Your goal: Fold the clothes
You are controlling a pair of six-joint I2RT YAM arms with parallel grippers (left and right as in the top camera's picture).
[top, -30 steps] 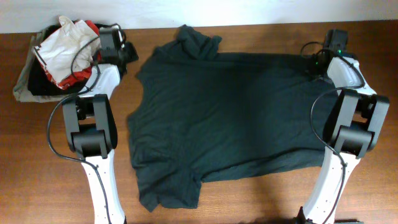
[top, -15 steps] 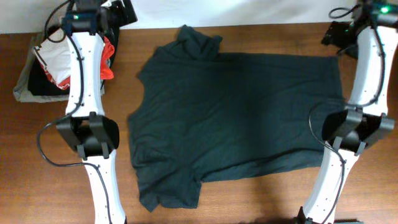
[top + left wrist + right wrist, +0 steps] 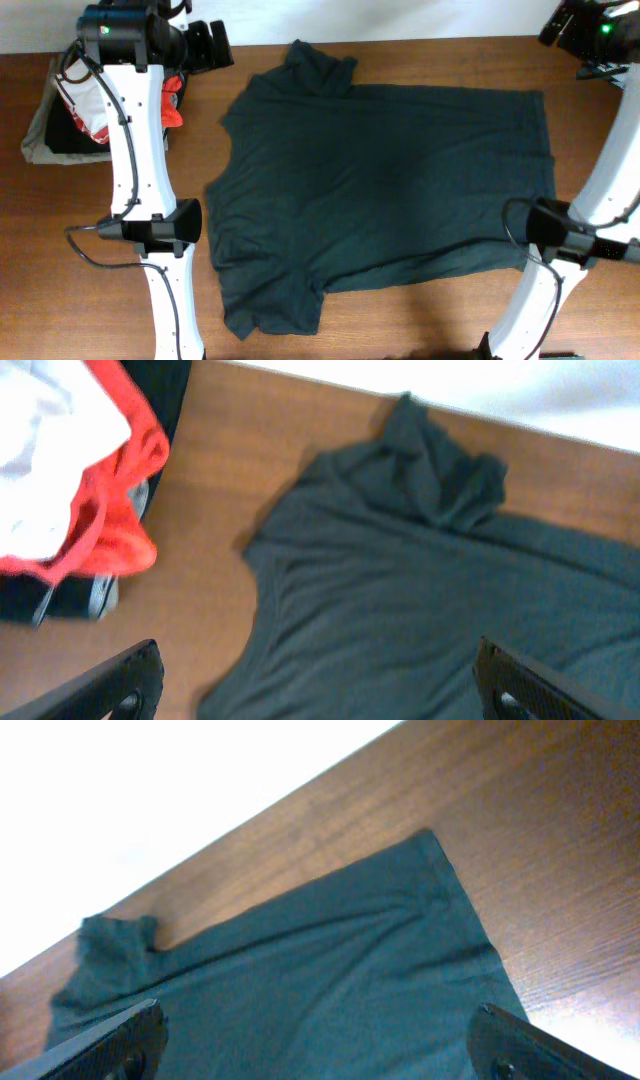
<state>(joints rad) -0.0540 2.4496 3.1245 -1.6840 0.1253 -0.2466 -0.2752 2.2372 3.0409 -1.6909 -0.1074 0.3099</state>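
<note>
A dark green T-shirt (image 3: 380,190) lies spread flat on the wooden table, neck to the left and hem to the right. One sleeve (image 3: 320,65) is bunched at the far edge, the other (image 3: 270,305) lies at the near left. My left gripper (image 3: 210,45) hovers high above the far left corner, open and empty. In the left wrist view the gripper (image 3: 318,665) looks down on the shirt (image 3: 420,590). My right gripper (image 3: 562,25) is raised above the far right corner, open with nothing in it. From the right wrist the gripper (image 3: 318,1020) frames the shirt's hem corner (image 3: 430,850).
A pile of other clothes (image 3: 85,100), white, red, black and grey, sits at the table's far left, showing in the left wrist view as a red and white heap (image 3: 70,490). Bare wood (image 3: 400,310) runs along the near side. A white wall borders the far edge.
Both arms have risen from low poses at the shirt's far corners to high above them. Both grippers have opened. The shirt has not moved.
</note>
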